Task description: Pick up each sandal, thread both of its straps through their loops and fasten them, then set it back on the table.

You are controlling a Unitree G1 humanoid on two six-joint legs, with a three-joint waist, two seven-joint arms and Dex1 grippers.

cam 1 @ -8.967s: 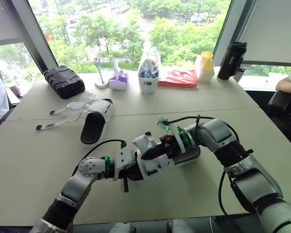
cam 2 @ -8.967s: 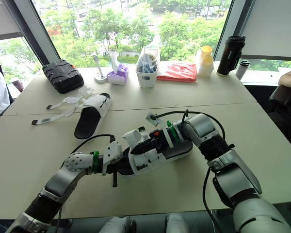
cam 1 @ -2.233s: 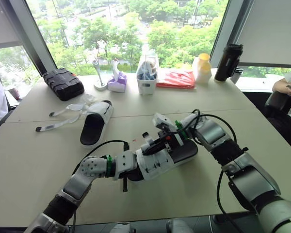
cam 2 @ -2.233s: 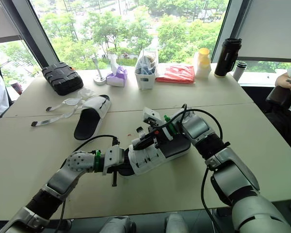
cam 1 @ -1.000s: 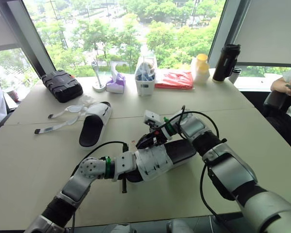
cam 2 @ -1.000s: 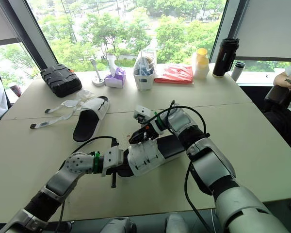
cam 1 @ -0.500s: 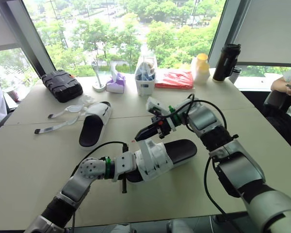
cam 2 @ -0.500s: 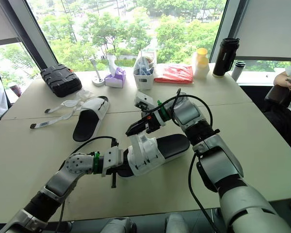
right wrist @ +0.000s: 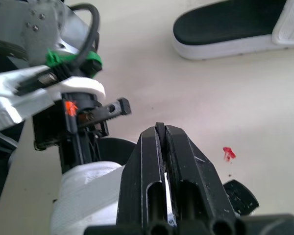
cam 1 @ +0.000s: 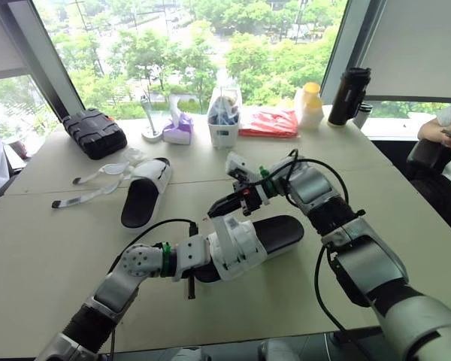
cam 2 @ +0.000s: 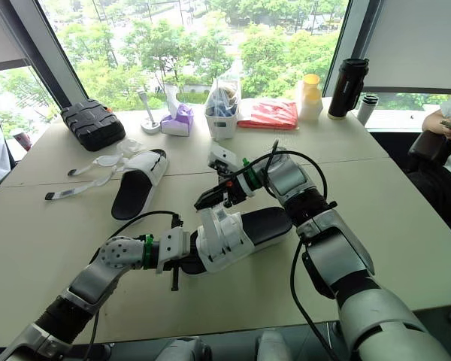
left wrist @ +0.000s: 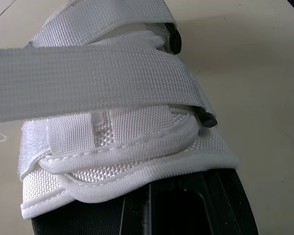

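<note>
**Now drawing a strap tight across the held sandal**

Pinches a white strap in the right gripper, fingers pressed flat on the webbing with no gap between them. Holds that end up and away from the sandal, which lies just below the fingertips, so as to stretch the strap straight over the white upper. Looks taut rather than slack in the left wrist view. Probably pulls this way to take the slack out through the loop before laying the end down to fasten.

Grips the same sandal by its front end with the left gripper, apparently closed on the sole, though hidden mostly beneath the upper. Braces the shoe there against the pull from the other arm. Rests the heel end on the table, on the far side from the left gripper.

Shows a second band folded across the upper beneath the taut one; cannot tell whether either is fully through its loop.

Leaves the other sandal well apart, ahead of the left gripper, with its loose straps trailing beside it, unfastened. Risks, by this reading, the webbing slipping from so thin a pinch, or the shoe twisting in the left grip.
</note>
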